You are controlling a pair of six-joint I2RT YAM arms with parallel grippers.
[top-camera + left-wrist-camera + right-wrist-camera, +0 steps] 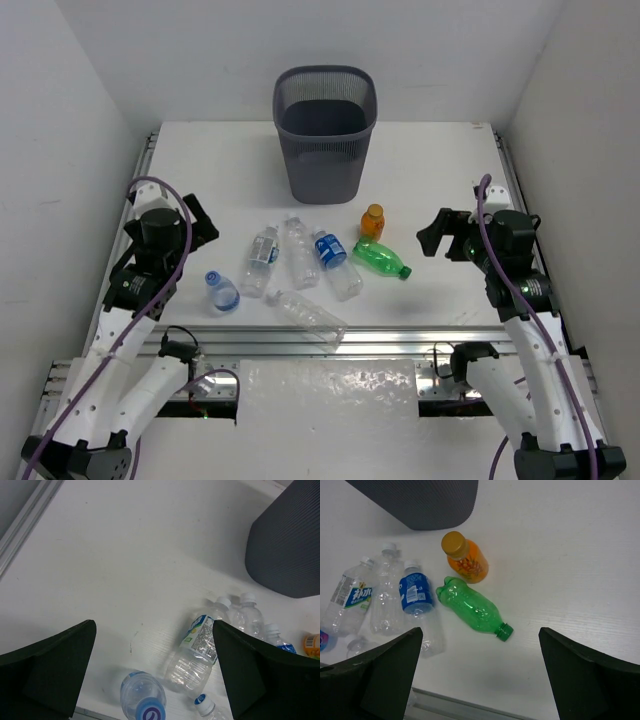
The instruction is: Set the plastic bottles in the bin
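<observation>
Left end effector (154,630), right end effector (480,635) wide, empty — bottles (300,262) loose; bin (285,545) cropped at wrists.

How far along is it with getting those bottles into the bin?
Not started, by the look of it. Done: nothing, since no bottle shows inside the bin. In hand: nothing; the left pincer and right pincer hang open and empty on either side of the cluster. Left: all seven on the table, namely the orange bottle, the green bottle and five clear bottles.
</observation>
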